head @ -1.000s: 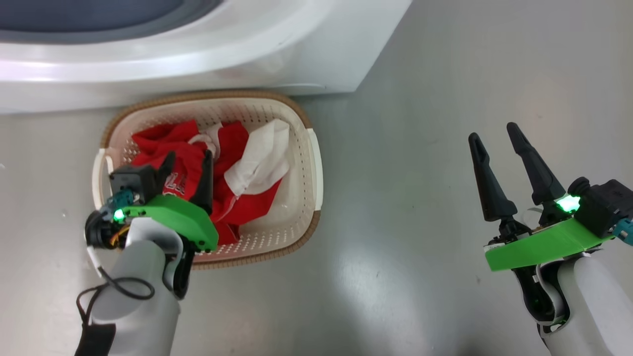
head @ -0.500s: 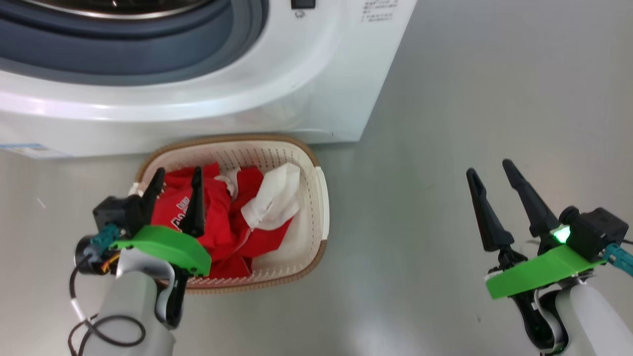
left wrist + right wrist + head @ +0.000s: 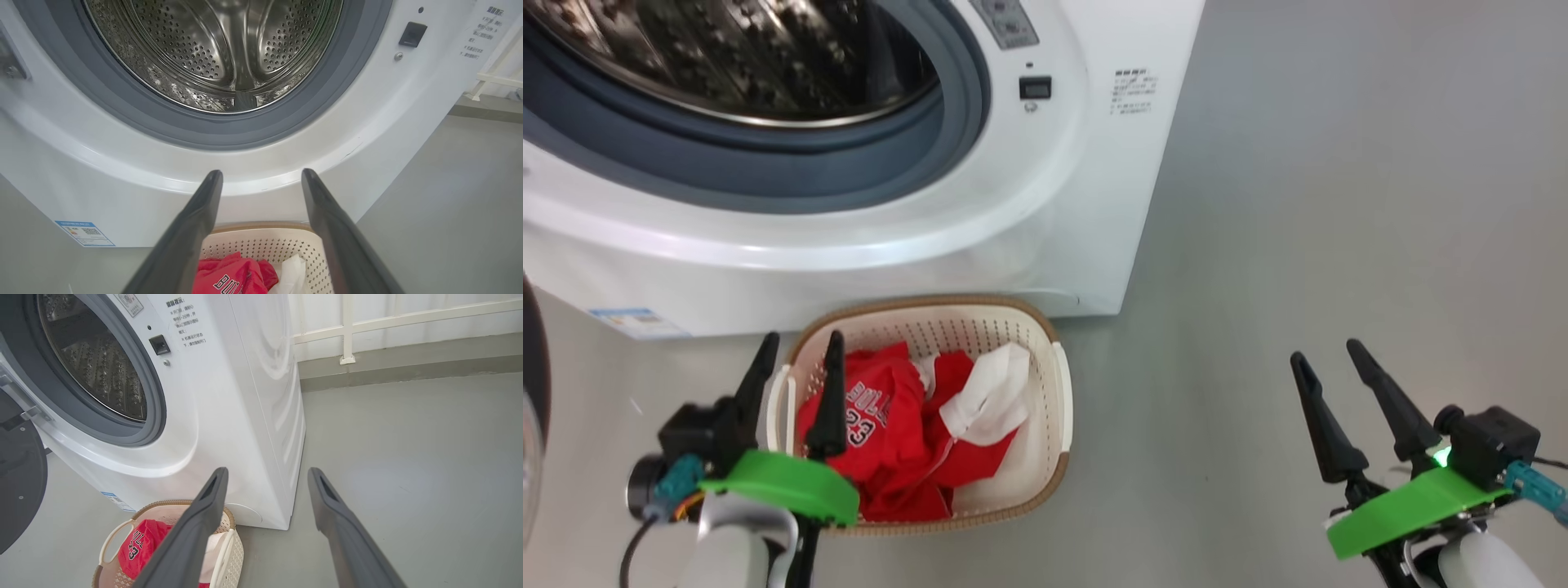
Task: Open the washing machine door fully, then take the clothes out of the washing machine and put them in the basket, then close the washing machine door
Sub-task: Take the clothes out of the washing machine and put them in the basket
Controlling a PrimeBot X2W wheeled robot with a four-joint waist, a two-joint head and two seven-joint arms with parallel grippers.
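The washing machine door [image 3: 20, 486] stands swung wide, off to the left of the left tool [image 3: 802, 335] and farther left again from the right tool [image 3: 1325, 349]. It looks like a heavy, rigid disc on a metal hinge [image 3: 28, 412]. Its dark face is smooth and probably slick, so a flat push on the outer edge, far from the hinge, should work better than a pinch. Ahead of the left tool the drum [image 3: 229, 49] shows bare steel. Just below its fingers the clothes [image 3: 890, 433] lie soft and crumpled in the basket [image 3: 931, 306]. Both tools are spread wide, holding nothing.
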